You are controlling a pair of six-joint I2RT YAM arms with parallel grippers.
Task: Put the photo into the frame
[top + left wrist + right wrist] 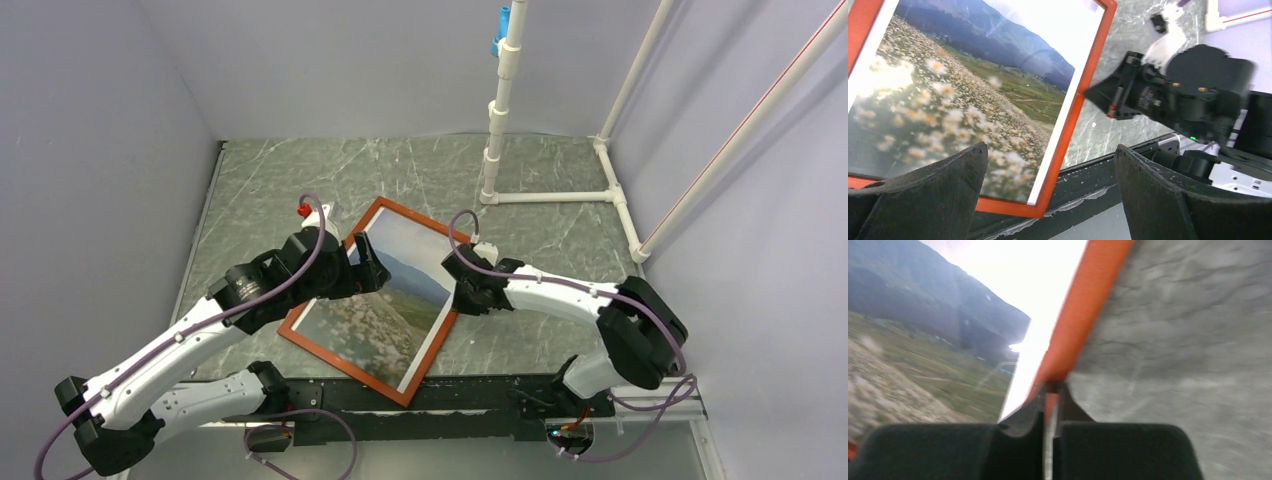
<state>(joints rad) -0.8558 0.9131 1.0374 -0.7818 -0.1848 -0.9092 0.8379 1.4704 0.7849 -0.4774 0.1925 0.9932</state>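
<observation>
The right gripper (1050,402) sits closed by the thin right rim of the frame (340,368), which lies askew by the near edge of the table (300,180), the photo (385,300) inside its border. The left gripper (368,272) hangs spread wide over the photo, holding nothing. We judge the frame stiff and light, its pane breakable, best gripped by the rim, and the limp print by its white border.

Here we go: a dark grey-green marbled table (290,180), pale veins running across it. Plain lilac-grey walls (100,150) close in on the left, back and right. Far right, a white pipe stand (497,120) rises off the tabletop, with a blue clip (497,40) near its top. A black rail (480,392) lines the near edge. The light is soft and even.
</observation>
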